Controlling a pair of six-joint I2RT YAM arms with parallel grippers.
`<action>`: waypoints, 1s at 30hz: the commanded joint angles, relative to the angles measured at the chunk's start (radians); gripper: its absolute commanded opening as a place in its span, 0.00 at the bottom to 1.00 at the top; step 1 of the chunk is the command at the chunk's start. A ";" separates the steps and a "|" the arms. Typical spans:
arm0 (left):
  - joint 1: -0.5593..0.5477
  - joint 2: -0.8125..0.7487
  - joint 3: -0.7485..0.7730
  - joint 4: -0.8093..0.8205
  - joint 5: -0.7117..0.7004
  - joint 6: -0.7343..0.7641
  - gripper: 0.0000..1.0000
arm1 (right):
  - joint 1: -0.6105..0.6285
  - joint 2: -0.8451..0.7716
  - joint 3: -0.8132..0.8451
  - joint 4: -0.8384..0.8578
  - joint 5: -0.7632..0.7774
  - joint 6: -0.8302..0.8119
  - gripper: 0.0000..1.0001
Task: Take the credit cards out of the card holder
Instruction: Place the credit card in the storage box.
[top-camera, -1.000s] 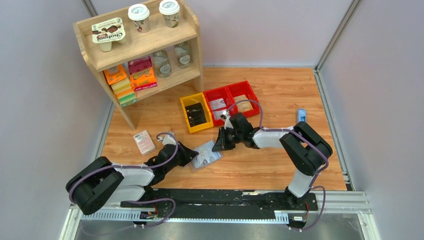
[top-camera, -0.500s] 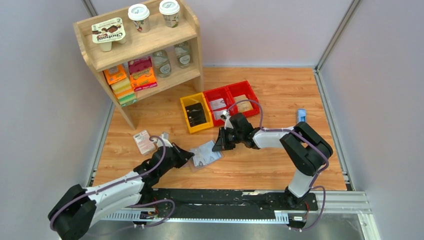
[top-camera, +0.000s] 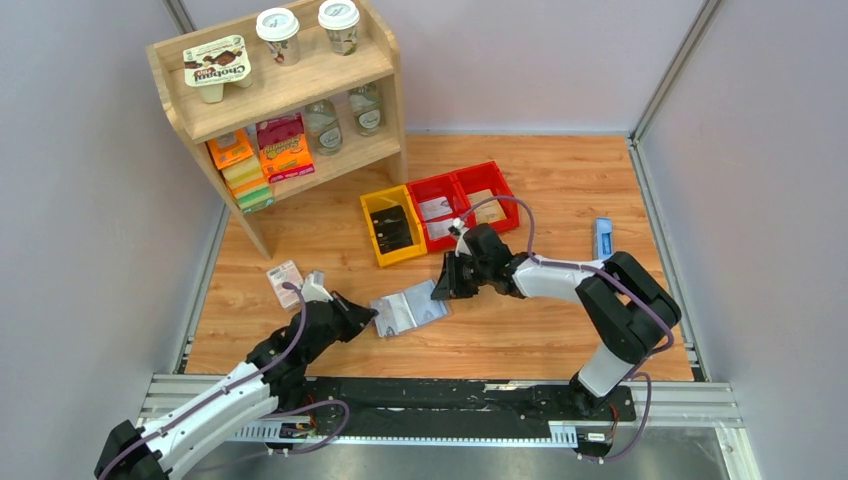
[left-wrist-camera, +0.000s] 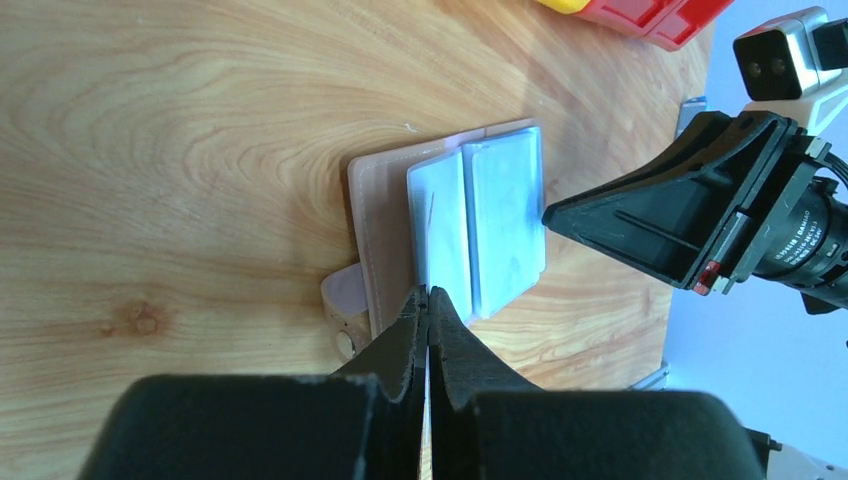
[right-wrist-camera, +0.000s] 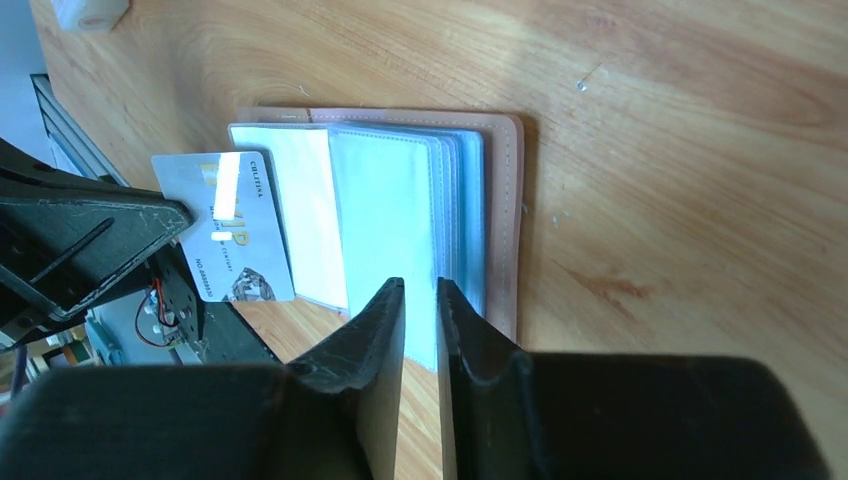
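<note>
Progress is showing: left gripper (left-wrist-camera: 428, 300) is pinching one credit card (right-wrist-camera: 225, 225) mostly out of the open card holder (right-wrist-camera: 502, 220) lying on the table (right-wrist-camera: 680, 150), while right gripper (right-wrist-camera: 420, 295), fingers nearly closed, is seemingly pinning its edge, any others likely waiting inside

card holder (left-wrist-camera: 382, 230) corner behind left gripper (left-wrist-camera: 428, 298)

Card holder (right-wrist-camera: 505, 220) edged in pinkish tan, sleeves seen in pale blue-grey (glossy, streaked with white glare), credit card (right-wrist-camera: 230, 250) coloured silver-grey with gold lettering, yellow bin (top-camera: 392, 225) at twelve o'clock of it, red bins (top-camera: 460, 205) at one o'clock, table (top-camera: 560, 180) patterned in orange-brown wood grain.
</note>
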 joint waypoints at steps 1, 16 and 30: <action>-0.001 -0.037 0.039 0.004 -0.020 0.022 0.00 | -0.003 -0.111 0.027 -0.061 0.047 -0.001 0.23; -0.001 0.156 0.120 0.555 -0.135 -0.114 0.00 | -0.003 -0.477 -0.080 0.115 0.162 0.284 0.79; -0.040 0.566 0.328 0.948 -0.163 -0.199 0.00 | 0.043 -0.505 -0.159 0.448 0.215 0.481 0.69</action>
